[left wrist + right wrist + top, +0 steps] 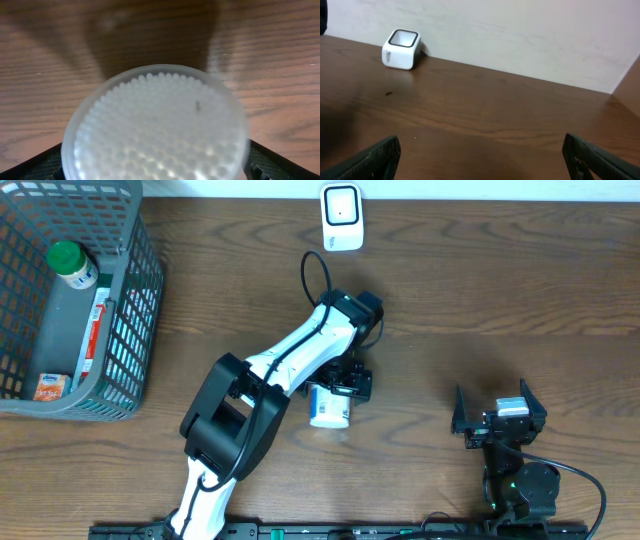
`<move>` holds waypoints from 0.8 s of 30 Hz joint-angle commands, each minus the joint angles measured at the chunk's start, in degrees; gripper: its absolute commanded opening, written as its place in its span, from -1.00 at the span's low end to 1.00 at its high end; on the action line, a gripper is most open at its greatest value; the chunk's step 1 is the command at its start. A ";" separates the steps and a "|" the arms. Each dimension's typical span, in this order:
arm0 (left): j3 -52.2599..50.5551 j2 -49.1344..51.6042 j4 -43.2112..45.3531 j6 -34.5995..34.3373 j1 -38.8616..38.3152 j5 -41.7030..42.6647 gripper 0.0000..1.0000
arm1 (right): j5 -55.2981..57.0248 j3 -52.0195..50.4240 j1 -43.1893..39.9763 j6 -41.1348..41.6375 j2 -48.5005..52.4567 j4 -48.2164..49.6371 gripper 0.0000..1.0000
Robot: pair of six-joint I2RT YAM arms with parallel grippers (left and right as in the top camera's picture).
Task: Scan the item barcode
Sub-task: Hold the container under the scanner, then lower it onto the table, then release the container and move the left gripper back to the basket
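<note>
I count on my surface (480, 300): one scanner (341, 217), one tub (329, 412), one basket (140, 300). Basket contents: one bottle (72, 264), one box (95, 330), one packet (50, 386). End effectors, two: left end effector (340, 392), right end effector (497, 405).

Soft, even light; the left wrist view is blurred, a broad shadow darkening the table (150, 40).

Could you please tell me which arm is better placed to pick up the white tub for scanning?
Left. The left gripper, open, sits over the white tub, fingers either side of it in the wrist view. The right gripper, also open, rests well apart with nothing between its fingers.
</note>
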 commanded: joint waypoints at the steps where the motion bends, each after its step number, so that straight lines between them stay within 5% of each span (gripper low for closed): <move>1: 2.80 -0.35 -0.90 -0.26 0.04 -0.76 0.98 | 0.55 -0.04 -0.33 -0.57 -0.13 -0.22 0.99; 24: 3.56 -2.14 -1.66 -0.26 0.04 -3.74 0.99 | 0.55 -0.04 -0.33 -0.57 -0.13 -0.22 0.99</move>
